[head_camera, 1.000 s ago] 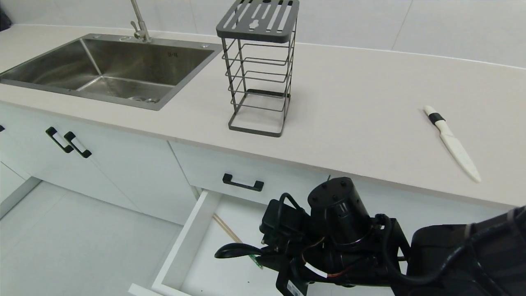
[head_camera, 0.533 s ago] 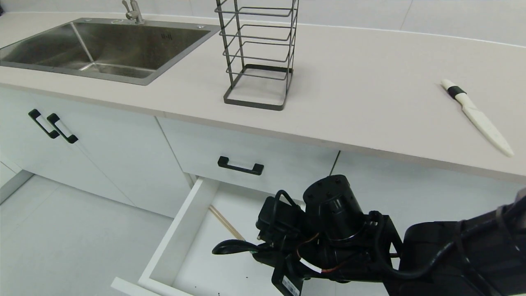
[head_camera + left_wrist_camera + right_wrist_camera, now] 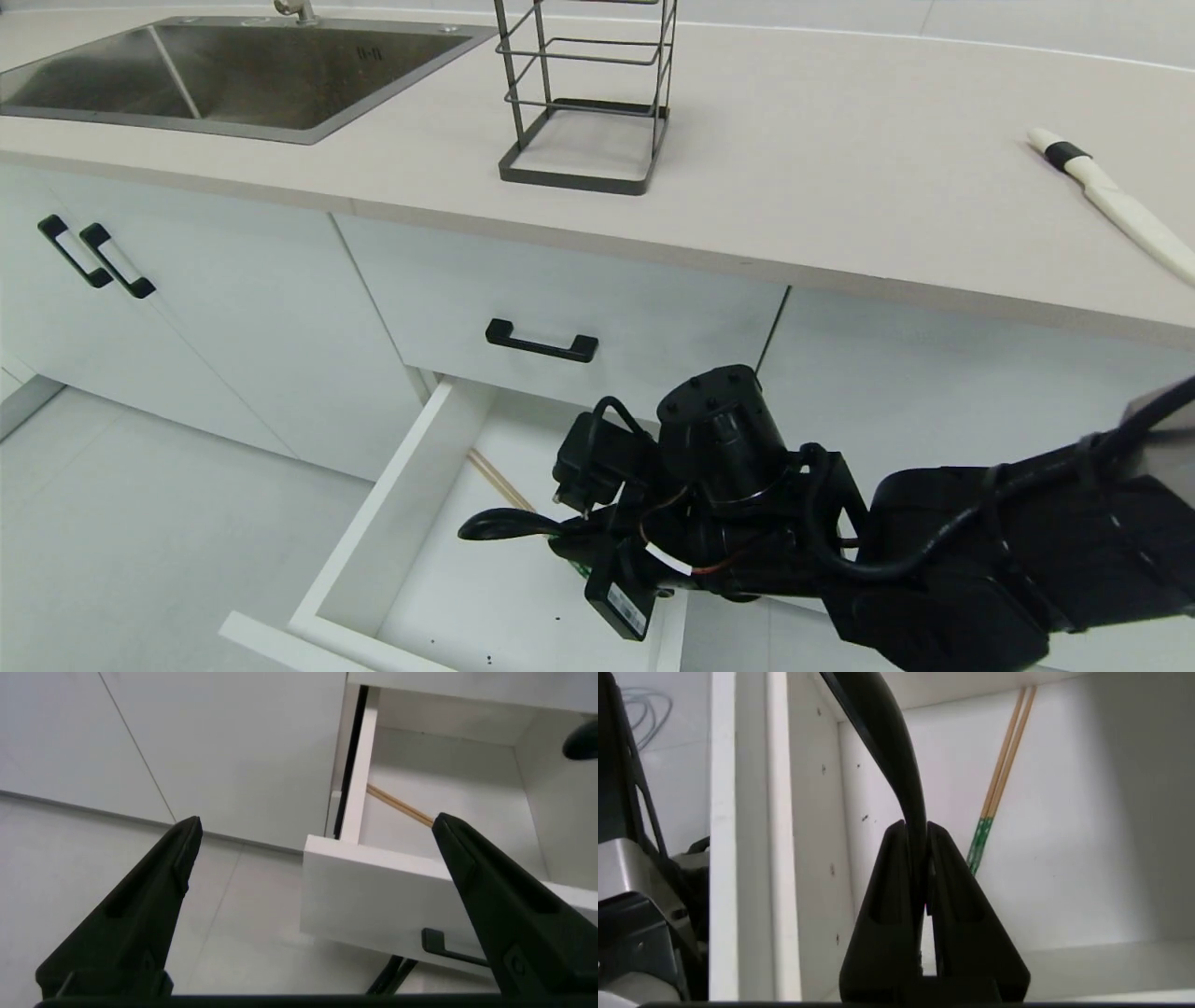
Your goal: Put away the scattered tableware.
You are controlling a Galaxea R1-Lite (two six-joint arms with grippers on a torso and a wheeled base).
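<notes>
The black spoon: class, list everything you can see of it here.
The black spoon looks like glossy dark plastic, with an oval bowl and a slim, curved handle. The right end effector is shut on the handle; nothing else seems to touch it. It is held roughly level over the open white drawer, bowl toward the robot's left, with chopsticks lying on the drawer floor.

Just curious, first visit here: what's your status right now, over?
Right pincer shut on black spoon, above open drawer. Left pincer open. Chopsticks lie inside.
</notes>
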